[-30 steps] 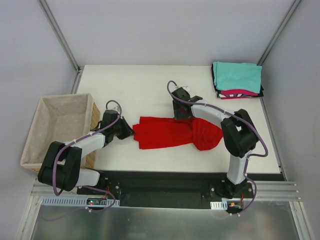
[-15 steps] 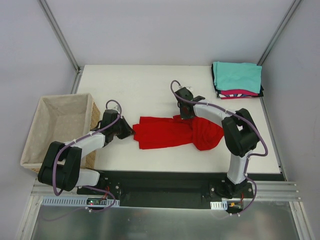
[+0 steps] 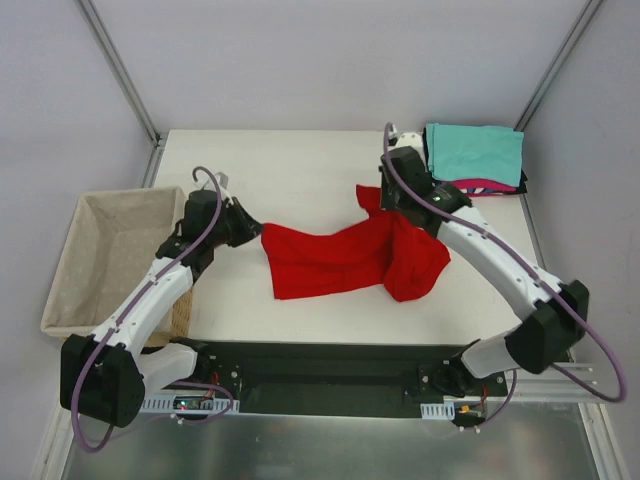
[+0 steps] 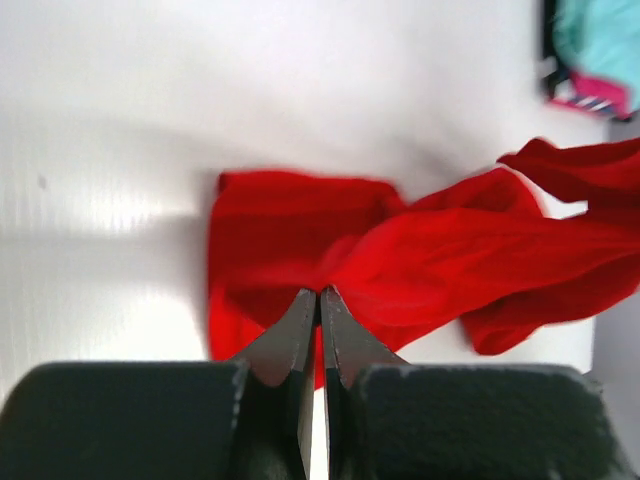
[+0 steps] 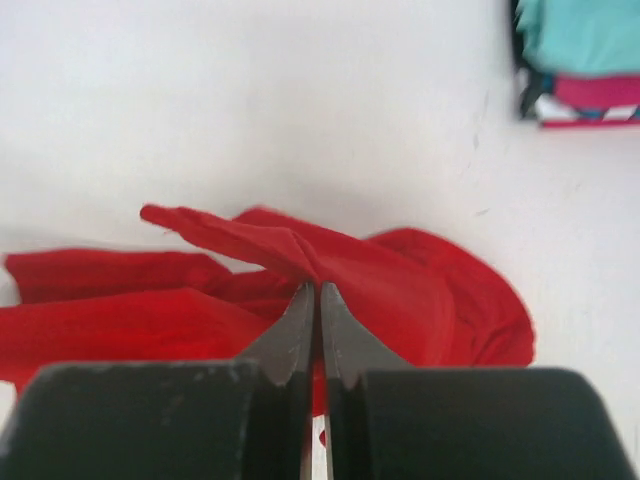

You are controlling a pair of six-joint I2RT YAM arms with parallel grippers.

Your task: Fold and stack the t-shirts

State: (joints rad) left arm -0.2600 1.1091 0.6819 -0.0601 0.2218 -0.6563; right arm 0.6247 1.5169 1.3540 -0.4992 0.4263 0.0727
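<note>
White table (image 3: 290,170): left tool (image 4: 320,296), right tool (image 5: 318,292) each pinch red t-shirt (image 3: 330,262) edge.

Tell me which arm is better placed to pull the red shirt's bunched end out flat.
Right, probably. The right gripper is shut on a raised fold of the red shirt beside that bunched end; the left gripper pinches the flatter opposite end.
</note>
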